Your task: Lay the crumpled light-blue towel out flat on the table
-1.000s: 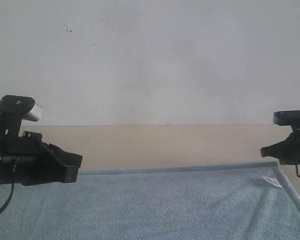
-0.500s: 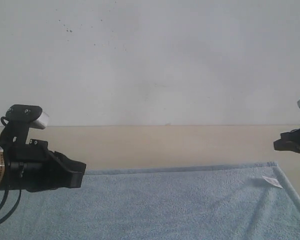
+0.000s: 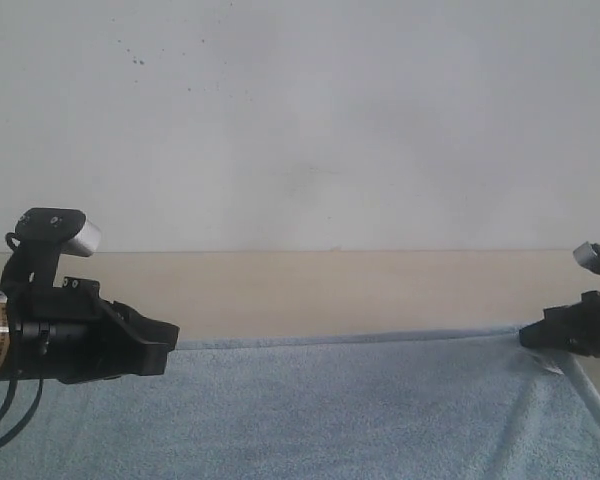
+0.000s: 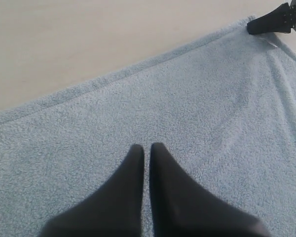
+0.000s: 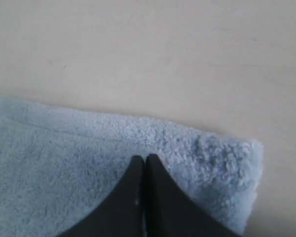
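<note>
Exterior view shows the towel point(image 3: 360, 410) lying pretty much flat on the counter point(image 3: 330, 290) — its far hem runs straight across, with bare counter beyond it. The left tool point(image 3: 168, 345) sits over the towel's left part, jaws pinched together with nothing between them. The right tool point(image 3: 526, 337) is at the towel's far right corner, also closed and empty as far as I can see. Its tip actually touches the cloth.

Right wrist view has that corner looking a bit bunched and fluffy, not crisp. So my read is that spreading is basically done and this is the final tidy-up of the corner. Next move probably calls for nudging that corner outward, away from the towel's middle — gently, since a closed tip dragging on terry could just as easily ruck it up. The towel's near side is out of frame, so can't vouch for that.
</note>
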Available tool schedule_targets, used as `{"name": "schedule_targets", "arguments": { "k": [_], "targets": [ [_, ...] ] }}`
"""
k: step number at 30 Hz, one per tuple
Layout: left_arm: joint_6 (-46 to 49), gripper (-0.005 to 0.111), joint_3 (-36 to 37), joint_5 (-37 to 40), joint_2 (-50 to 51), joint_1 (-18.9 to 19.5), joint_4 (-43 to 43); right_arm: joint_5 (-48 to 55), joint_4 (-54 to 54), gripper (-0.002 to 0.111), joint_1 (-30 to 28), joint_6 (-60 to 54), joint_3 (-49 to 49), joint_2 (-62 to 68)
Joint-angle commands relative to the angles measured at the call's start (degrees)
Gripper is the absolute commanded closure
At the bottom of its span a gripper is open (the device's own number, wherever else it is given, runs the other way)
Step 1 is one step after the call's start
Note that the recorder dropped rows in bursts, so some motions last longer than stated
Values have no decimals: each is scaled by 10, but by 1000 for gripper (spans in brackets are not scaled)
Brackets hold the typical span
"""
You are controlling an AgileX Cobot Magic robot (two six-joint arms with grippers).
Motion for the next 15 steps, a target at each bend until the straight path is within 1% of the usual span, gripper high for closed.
{"name": "schedule_targets", "arguments": {
  "k": [1,7,11,15],
  "targets": [
    [2,103,-2,-3,1,1,-5,-120,-38,107,-2,36,-2,7],
    [2,103,-2,-3,1,1,-5,-230,-92,107,-2,86,-2,7],
    [2,103,-2,-2,1,1,-5,-286,-122,107,-5,127,-2,7],
    [2,103,-2,4,1,1,-5,-299,-132,107,-14,138,-2,7]
  ]
}}
